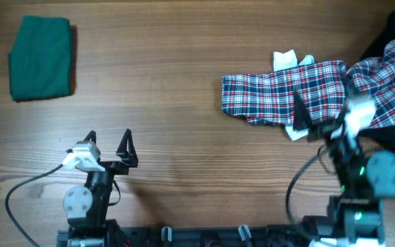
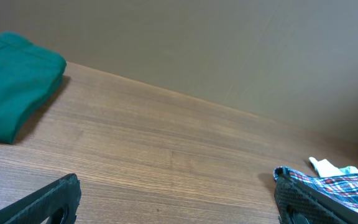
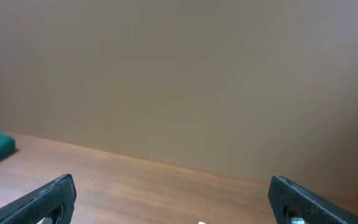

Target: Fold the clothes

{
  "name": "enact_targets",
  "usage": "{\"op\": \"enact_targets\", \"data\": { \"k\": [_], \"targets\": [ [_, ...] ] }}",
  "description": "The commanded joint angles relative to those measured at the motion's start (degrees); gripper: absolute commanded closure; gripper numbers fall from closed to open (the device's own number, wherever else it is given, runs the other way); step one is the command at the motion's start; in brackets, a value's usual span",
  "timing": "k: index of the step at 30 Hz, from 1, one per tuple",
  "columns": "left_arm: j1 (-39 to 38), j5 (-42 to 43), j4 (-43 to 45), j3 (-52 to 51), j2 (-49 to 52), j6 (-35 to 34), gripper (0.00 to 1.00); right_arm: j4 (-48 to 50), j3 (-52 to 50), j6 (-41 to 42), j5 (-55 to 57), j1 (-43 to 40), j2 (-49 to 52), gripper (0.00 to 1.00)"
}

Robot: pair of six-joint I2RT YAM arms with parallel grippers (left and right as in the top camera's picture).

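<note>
**Layout.** The green garment lies folded at the far left of the worktop, judged finished and set apart from the rest. The plaid shirt is spread unfolded at the right, overlapping a black garment and a small white piece.

**Hands.** The left hand is parked near the front edge, fingers fully apart, holding nothing. The right hand is above the shirt's near edge, equally wide and empty, moving quickly high over the table.

**Markings.** No brand, label or writing is legible.
</note>
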Motion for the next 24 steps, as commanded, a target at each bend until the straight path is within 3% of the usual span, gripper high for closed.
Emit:
{"op": "enact_targets", "data": {
  "k": [1,9,13,20,24],
  "targets": [
    [0.44,-0.55,-0.02,-0.46,-0.46,-0.07,0.00,2.78,-10.16,-1.57,0.52,-0.07,-8.68,0.00],
    [0.44,-0.55,-0.02,-0.46,-0.46,-0.09,0.00,2.93,-23.41,-1.38,0.48,-1.33,-21.92,0.00],
    [0.44,-0.55,-0.02,-0.46,-0.46,-0.09,0.00,2.38,-25.38,-1.44,-0.22,-1.55,-23.71,0.00],
    [0.44,-0.55,-0.02,-0.46,-0.46,-0.07,0.00,-8.72,-25.35,0.96,1.57,-1.55,-27.98,0.00],
    [0.44,-0.55,-0.02,-0.46,-0.46,-0.09,0.00,-8.59,-25.33,1.92,4.20,-1.57,-28.89,0.00]
  ]
}}
